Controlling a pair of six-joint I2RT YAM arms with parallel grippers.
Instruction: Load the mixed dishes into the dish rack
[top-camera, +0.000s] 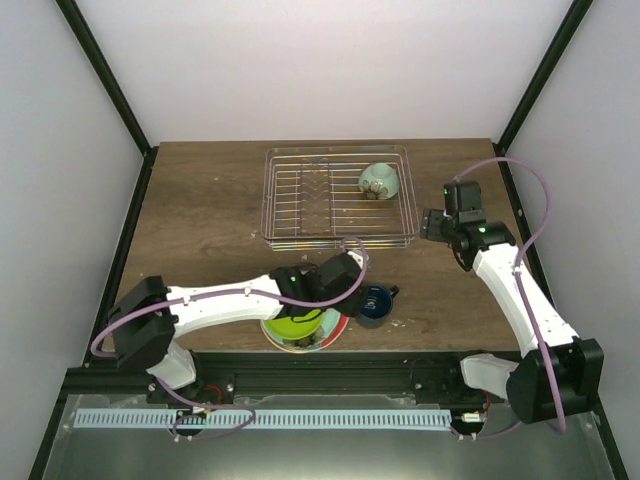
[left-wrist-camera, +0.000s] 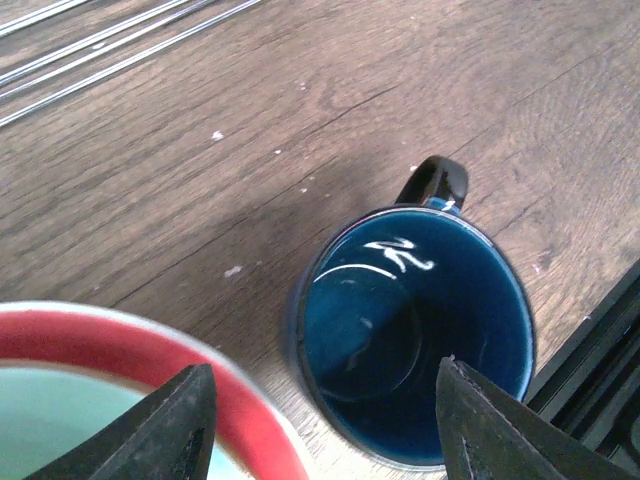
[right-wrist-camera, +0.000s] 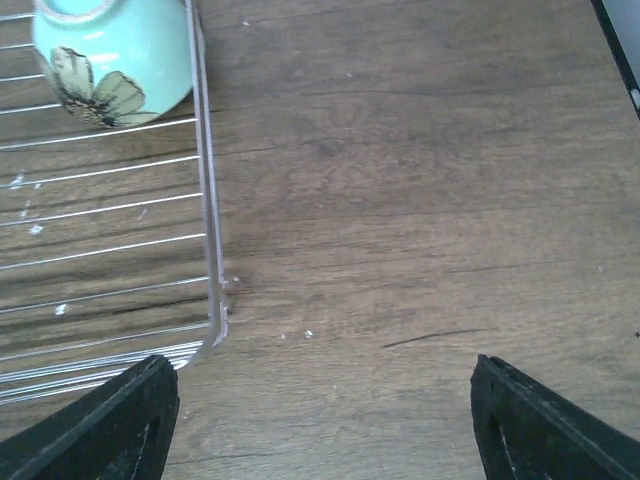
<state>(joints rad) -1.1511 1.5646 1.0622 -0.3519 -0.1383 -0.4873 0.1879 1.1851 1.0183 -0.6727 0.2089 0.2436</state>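
Note:
The dish rack (top-camera: 340, 238) stands at the back centre, with the pale mint-green bowl (top-camera: 378, 180) upside down in its right part. The dark-blue mug (top-camera: 376, 304) stands upright near the front edge. Beside it, the lime-green plate (top-camera: 296, 325) lies on the red plate (top-camera: 322, 343). The peach-tan plate is not visible. My left gripper (top-camera: 358, 294) is open, low over the mug (left-wrist-camera: 420, 330); its fingers span the mug's near wall and the red plate's rim (left-wrist-camera: 150, 350). My right gripper (top-camera: 432, 225) is open and empty beside the rack's right side (right-wrist-camera: 205, 200), near the bowl (right-wrist-camera: 115, 55).
The left arm (top-camera: 230, 300) lies across the front of the table over the plates. The table's front edge and black frame (left-wrist-camera: 600, 350) run just past the mug. Black frame posts stand at both back corners.

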